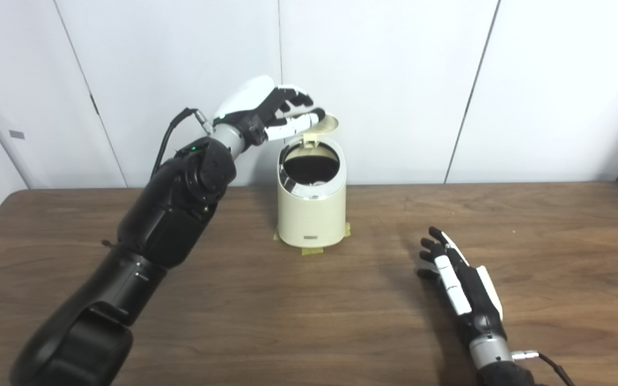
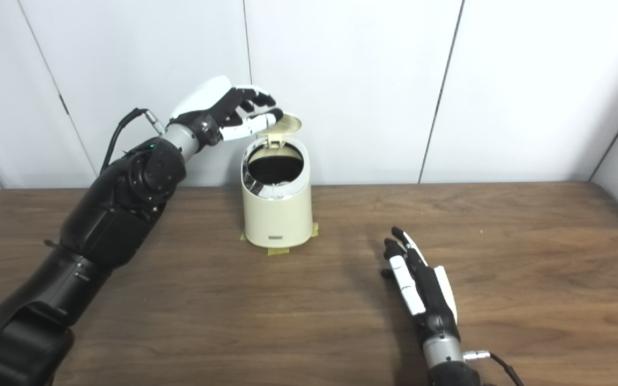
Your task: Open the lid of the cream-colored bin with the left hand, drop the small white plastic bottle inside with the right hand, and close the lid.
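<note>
Pale wall panels rise behind a dark, wood-grained tabletop (image 1: 234, 300). Near its far edge stands the cream-colored bin (image 1: 311, 214), a smooth, rounded cylinder with its long axis upright, a shiny metal ring around its dark mouth and yellowish tape (image 1: 311, 250) at its base. Its round lid (image 1: 328, 124) is swung up on the rear hinge, tilted back toward the wall. The left hand (image 1: 266, 110), white-backed with dark fingers, is raised just above and to the left of the bin's mouth, fingers loosely curled, fingertips at the lid's edge; whether they grip it I cannot tell. The right hand (image 1: 456, 279) hovers low above the tabletop, well apart from the bin on its near right, fingers extended and holding nothing
</note>
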`<state>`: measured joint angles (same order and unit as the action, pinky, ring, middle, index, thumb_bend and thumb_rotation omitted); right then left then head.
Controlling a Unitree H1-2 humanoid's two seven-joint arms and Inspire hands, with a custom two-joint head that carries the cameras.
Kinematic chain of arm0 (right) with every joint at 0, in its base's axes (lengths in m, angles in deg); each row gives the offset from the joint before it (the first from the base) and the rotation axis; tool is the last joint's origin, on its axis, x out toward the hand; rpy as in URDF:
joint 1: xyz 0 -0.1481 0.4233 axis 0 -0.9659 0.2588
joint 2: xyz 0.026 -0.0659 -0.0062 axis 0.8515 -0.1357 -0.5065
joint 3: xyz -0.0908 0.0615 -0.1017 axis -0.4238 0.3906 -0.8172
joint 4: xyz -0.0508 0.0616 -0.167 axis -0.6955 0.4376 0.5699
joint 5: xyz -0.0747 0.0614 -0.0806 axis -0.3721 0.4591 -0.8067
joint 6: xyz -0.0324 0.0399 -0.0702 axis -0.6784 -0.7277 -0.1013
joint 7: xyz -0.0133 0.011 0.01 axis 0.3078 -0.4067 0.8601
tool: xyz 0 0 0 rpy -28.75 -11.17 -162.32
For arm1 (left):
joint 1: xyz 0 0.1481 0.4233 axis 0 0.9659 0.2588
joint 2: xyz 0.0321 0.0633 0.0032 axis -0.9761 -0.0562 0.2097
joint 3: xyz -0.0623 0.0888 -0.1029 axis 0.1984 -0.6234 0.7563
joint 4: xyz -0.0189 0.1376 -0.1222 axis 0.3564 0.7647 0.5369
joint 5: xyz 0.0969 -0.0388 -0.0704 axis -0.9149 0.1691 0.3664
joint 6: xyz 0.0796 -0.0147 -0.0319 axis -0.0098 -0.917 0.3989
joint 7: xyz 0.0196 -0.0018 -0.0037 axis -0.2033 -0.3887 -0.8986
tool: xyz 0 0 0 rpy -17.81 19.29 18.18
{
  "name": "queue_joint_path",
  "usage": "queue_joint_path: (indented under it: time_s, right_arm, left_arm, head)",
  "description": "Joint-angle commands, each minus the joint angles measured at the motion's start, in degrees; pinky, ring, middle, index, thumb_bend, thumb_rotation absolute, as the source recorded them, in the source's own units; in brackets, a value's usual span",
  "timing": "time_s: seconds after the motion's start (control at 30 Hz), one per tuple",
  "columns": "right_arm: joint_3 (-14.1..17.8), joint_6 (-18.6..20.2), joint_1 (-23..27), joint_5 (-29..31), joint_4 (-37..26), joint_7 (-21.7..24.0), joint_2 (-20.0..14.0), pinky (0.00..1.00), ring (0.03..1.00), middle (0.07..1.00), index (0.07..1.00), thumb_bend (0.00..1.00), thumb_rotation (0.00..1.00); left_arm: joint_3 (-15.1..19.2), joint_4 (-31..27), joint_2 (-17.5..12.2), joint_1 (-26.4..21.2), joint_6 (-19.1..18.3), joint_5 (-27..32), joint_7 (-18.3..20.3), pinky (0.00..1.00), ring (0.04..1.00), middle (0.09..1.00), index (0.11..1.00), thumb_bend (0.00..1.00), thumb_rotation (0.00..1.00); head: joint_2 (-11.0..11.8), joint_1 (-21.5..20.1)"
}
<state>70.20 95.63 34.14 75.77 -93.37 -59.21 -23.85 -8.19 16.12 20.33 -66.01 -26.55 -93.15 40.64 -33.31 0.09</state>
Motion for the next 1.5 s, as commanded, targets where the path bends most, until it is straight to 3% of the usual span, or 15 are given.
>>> queue_joint_path:
  time_s: [0.0, 0.37, 0.63, 1.0, 1.23, 1.47]
  right_arm:
    - [-0.2, -1.8, 1.2, -0.8, -0.7, -0.6, -0.1, 0.72, 0.851, 0.876, 0.921, 0.50, 0.96]
    - [-0.3, -1.4, 1.1, -2.4, -0.7, -0.8, -0.3, 0.73, 0.852, 0.873, 0.920, 0.52, 0.99]
    - [0.1, -2.1, 1.3, -3.4, 0.2, -2.0, -0.4, 0.73, 0.836, 0.855, 0.907, 0.47, 0.96]
    - [0.0, -1.5, 1.5, -4.5, 0.3, -2.1, -0.6, 0.71, 0.820, 0.845, 0.910, 0.47, 0.97]
    - [0.1, -1.1, 1.4, -4.7, -0.4, -1.8, -0.6, 0.70, 0.818, 0.835, 0.909, 0.46, 0.96]
    - [-0.1, -1.1, 1.1, -5.2, -0.6, -1.7, -0.9, 0.70, 0.813, 0.834, 0.911, 0.46, 0.94]
  left_arm:
    - [0.4, -1.5, -0.9, -4.1, 1.7, -1.9, -0.2, 0.71, 0.803, 0.814, 0.781, 0.57, 0.85]
    - [-0.9, -4.7, -1.9, -2.7, 3.1, -6.5, 3.4, 0.68, 0.798, 0.805, 0.792, 0.57, 0.85]
    - [-2.8, -6.7, -2.9, -1.8, 6.1, -11.1, 5.2, 0.79, 0.884, 0.857, 0.785, 0.57, 0.87]
    - [-3.4, -9.1, -3.2, -0.6, 6.6, -16.5, 7.4, 0.74, 0.847, 0.805, 0.781, 0.60, 0.90]
    - [-3.3, -10.4, -3.1, 0.6, 6.2, -19.4, 10.5, 0.90, 0.865, 0.818, 0.791, 0.58, 0.93]
    - [-3.1, -11.3, -3.2, 2.1, 6.3, -21.2, 12.2, 0.90, 0.859, 0.823, 0.797, 0.59, 0.93]
  head:
    - [-0.1, 0.0]
    - [-0.5, -0.1]
    - [-1.0, -0.3]
    - [-1.4, -0.3]
    - [-1.9, -0.5]
    - [-2.6, -0.7]
